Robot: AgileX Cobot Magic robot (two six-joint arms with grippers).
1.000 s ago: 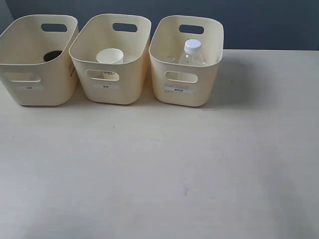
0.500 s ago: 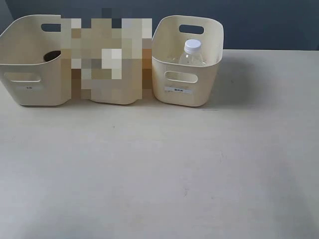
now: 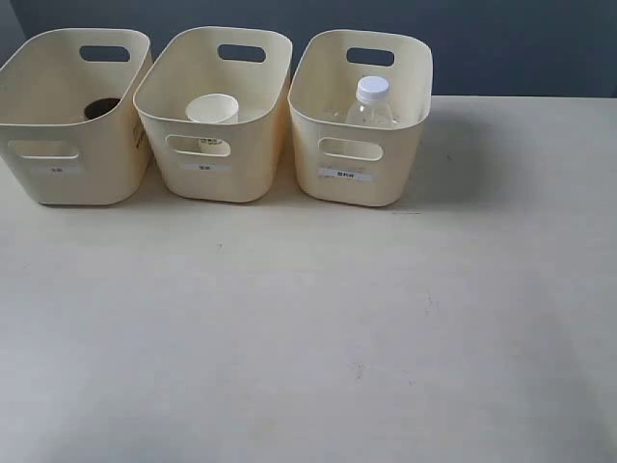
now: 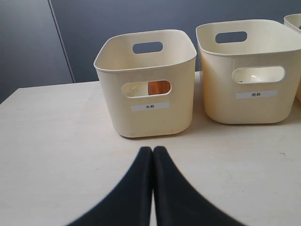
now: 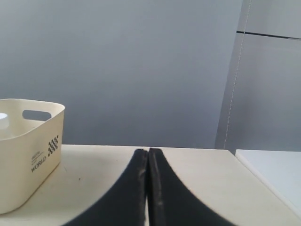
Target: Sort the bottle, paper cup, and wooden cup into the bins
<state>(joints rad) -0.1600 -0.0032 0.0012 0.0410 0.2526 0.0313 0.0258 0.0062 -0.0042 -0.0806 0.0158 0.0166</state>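
bottle [image 3: 370, 104], paper cup [image 3: 212, 109] and wooden cup [image 3: 100, 107] sit in bins [image 3: 360, 174] along the counter's far edge; my left gripper [image 4: 153, 151] and right gripper [image 5: 148, 153] are pressed closed, empty.

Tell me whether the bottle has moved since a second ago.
No. The bottle stands in the same spot inside the right bin, its cap level with the back handle cut-out as before.

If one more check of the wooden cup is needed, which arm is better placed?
Probably left. The left gripper, jaws shut, faces the bin where the wooden cup shows through the handle hole. The right gripper sees only the bottle's bin.
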